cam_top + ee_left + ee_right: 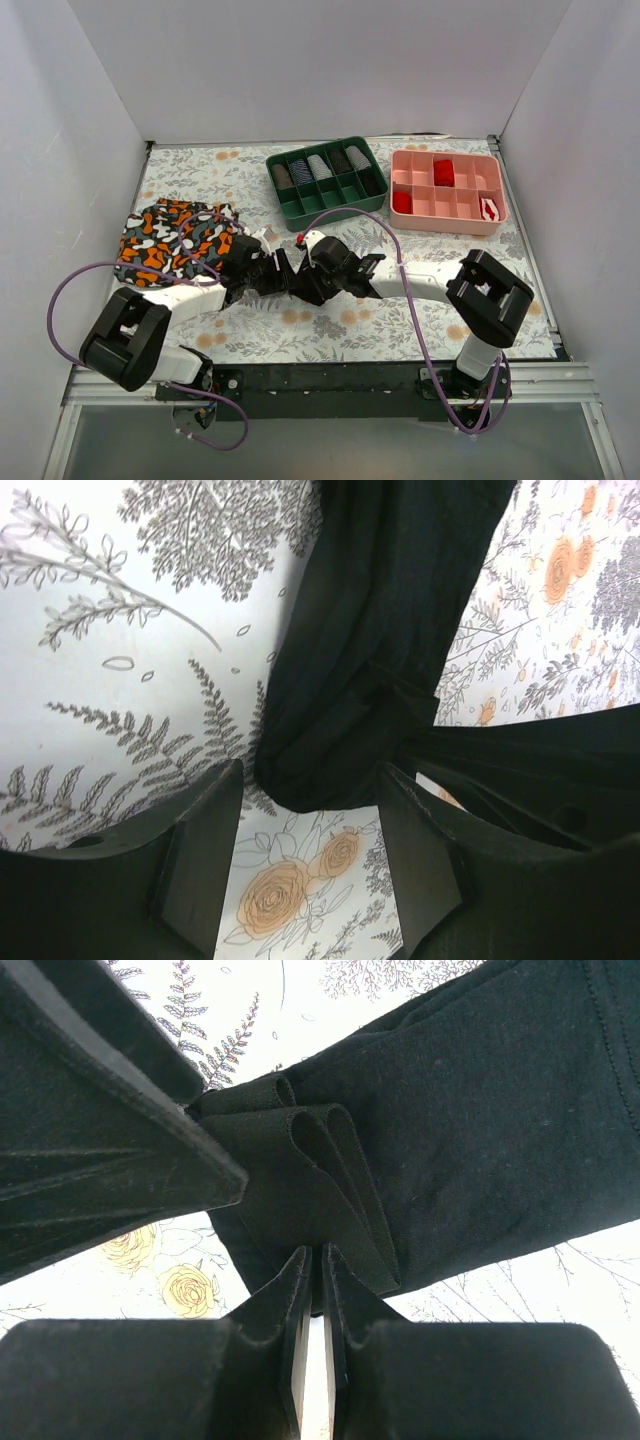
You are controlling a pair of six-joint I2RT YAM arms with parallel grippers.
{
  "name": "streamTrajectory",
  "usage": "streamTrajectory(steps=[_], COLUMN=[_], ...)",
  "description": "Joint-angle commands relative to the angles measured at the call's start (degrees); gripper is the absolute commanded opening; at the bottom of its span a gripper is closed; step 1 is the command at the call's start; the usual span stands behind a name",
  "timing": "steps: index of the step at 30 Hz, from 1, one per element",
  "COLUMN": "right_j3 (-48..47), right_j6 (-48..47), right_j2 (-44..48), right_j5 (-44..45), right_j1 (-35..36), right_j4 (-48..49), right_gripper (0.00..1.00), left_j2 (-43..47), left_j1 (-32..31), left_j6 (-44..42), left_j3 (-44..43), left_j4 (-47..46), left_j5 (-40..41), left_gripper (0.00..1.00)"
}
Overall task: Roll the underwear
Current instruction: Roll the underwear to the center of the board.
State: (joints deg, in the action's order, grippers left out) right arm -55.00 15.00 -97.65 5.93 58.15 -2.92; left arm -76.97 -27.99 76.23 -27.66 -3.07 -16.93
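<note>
Counted two arms at the near edge of the table (400, 330): left arm (185, 295), right arm (425, 280). Logged two garments: one black underwear (380, 630) mid-table, one camouflage underwear (170, 240) by the left edge. Found two trays along the far edge: one green tray (335, 212), one pink tray (447, 227). Tallied six rolled items (319, 166) in the green, three red items (443, 172) in the pink, one of them part white.

A table (300, 335) under a floral cloth (150, 630), four things lying on it.
The camo garment (170, 240) is bunched at the left edge. The underwear (380, 630), black and creased, lies near the middle front. The green tray (335, 207) sits at the back, with the pink tray (447, 225) just beside it on the right.
</note>
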Motion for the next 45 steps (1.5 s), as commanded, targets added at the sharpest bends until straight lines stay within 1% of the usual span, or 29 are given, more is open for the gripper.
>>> streamTrajectory(steps=[1, 4, 10, 17, 22, 27, 28, 31, 37, 38, 40, 41, 45], right_j3=[-0.5, -0.5, -1.0, -1.0, -0.4, 0.1, 0.1, 0.2, 0.5, 0.7, 1.0, 1.2, 1.9], right_j6=[-0.6, -0.7, -0.6, -0.8, -0.9, -0.9, -0.9, -1.2, -1.6, -1.7, -1.8, -1.8, -1.6], right_j2=[-1.8, -2.0, -1.9, -2.3, -2.5, -2.7, -2.8, -2.8, -3.2, -3.2, -3.2, -3.2, -3.1], right_j5=[-0.1, -0.4, -1.2, -1.7, -1.9, -2.8, -3.0, -3.6, -4.7, -5.1, -5.2, -5.2, -5.4], right_j1=[0.2, 0.2, 0.2, 0.2, 0.2, 0.2, 0.1, 0.2, 0.4, 0.6, 1.2, 1.5, 4.1], right_j4=[-2.1, -2.2, -2.1, -2.3, -2.2, -2.3, -2.1, -2.2, -2.4, -2.4, -2.3, -2.3, -1.8], right_gripper=[0.16, 0.16, 0.17, 0.17, 0.17, 0.17, 0.17, 0.17, 0.17, 0.17, 0.17, 0.17, 0.18], left_j2=[-1.3, -1.8, -3.2, -3.6, -6.0, -9.8, -10.0, -10.8, -11.7, -11.5, -10.7, -10.2, -6.8], left_j1=[0.0, 0.0, 0.1, 1.5, 1.9, 1.9, 1.9, 1.9, 1.9, 1.9, 1.8, 1.8, 0.0], left_j6=[-1.4, 0.1, 1.1, 1.0, 0.1, 0.7, 1.1, 1.6, 2.7, 3.0, 4.2, 4.7, 7.7], left_j3=[0.4, 2.1, 3.1, 4.6, 4.5, 4.8, 4.9, 5.1, 6.4, 6.7, 7.8, 8.2, 10.8], left_j4=[-5.3, -10.3, -13.6, -16.1, -16.7, -19.1, -19.3, -18.6, -16.7, -15.1, -13.9, -12.4, -8.1], left_j5=[-0.9, -3.5, -3.1, -1.7, -1.3, -2.4, -2.3, -1.9, -3.8, -3.6, -3.6, -3.6, -2.4], left_gripper=[0.54, 0.54, 0.53, 0.53, 0.49, 0.38, 0.33, 0.25, 0.11, 0.05, 0.04, 0.01, 0.00])
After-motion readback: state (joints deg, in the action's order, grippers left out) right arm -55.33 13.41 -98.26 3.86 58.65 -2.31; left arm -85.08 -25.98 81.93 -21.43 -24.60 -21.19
